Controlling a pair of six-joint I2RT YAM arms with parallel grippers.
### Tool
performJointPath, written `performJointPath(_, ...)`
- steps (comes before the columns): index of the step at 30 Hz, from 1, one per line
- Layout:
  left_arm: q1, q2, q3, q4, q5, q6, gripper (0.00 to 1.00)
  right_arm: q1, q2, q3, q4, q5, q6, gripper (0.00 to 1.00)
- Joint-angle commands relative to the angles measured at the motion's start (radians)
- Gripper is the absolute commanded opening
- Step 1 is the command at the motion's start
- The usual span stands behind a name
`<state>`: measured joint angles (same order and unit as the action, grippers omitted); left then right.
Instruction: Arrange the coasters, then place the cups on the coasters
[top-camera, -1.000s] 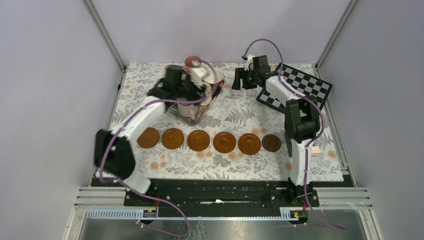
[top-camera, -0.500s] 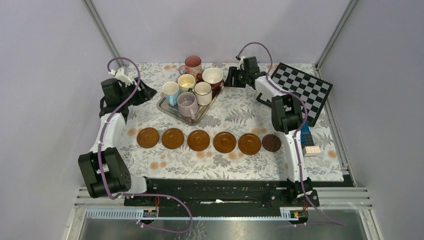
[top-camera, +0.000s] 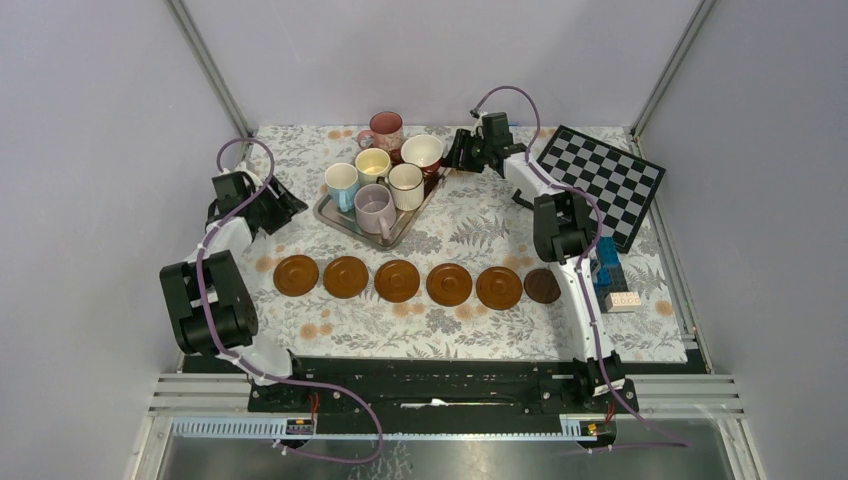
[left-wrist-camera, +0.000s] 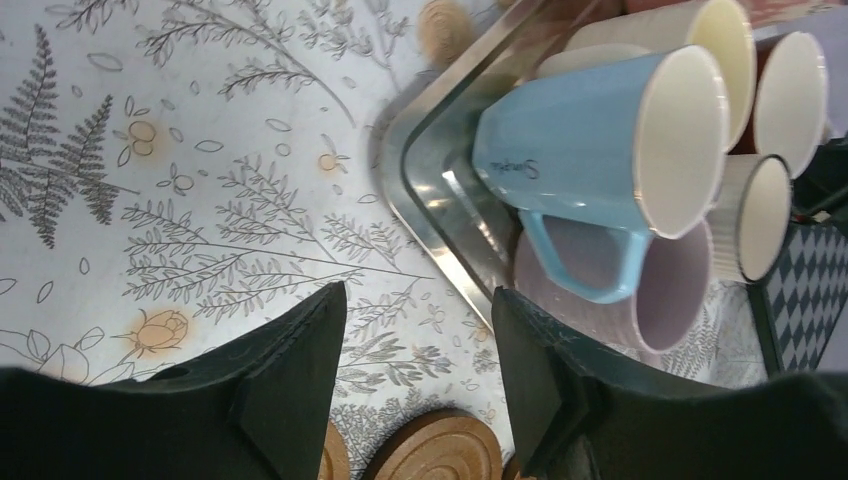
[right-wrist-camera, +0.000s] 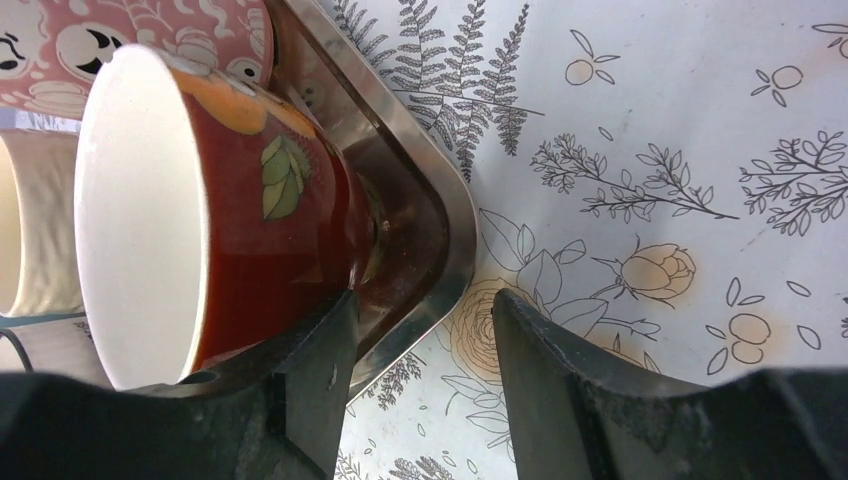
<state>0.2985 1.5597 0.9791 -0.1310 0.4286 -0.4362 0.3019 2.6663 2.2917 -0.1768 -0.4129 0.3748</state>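
– Cups (top-camera: 375, 205) crowd the tray (right-wrist-camera: 440, 230) behind the row of coasters (top-camera: 397, 281); your right gripper (right-wrist-camera: 420, 310) hangs spread, empty, beside the red cup (right-wrist-camera: 280, 220).
– Left gripper (left-wrist-camera: 418, 300) likewise spread; close askew and you may catch the tray rim, tipping neighbours.

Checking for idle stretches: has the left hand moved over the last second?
Yes. The left hand was over the tray; it has swung off to the tray's left and come slightly nearer the coasters.
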Motion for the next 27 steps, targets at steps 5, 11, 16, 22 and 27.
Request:
performJointPath(5, 0.002, 0.078, 0.001, 0.030, -0.028, -0.045, 0.59, 0.008, 0.042, 0.053, 0.040, -0.020, 0.048, 0.57)
performJointPath(11, 0.001, 0.123, 0.006, 0.044, -0.040, -0.044, 0.59, 0.006, 0.051, 0.042, 0.037, -0.024, 0.054, 0.48)
performJointPath(16, 0.001, 0.176, 0.023, 0.049, -0.037, -0.060, 0.59, 0.005, 0.051, 0.021, 0.039, -0.025, 0.077, 0.47)
performJointPath(22, -0.014, 0.243, 0.058, 0.042, -0.035, -0.055, 0.59, 0.002, 0.040, -0.038, 0.060, -0.047, 0.130, 0.40)
performJointPath(27, -0.029, 0.285, 0.081, 0.052, -0.024, -0.060, 0.58, -0.003, 0.042, -0.056, 0.067, -0.070, 0.154, 0.31)
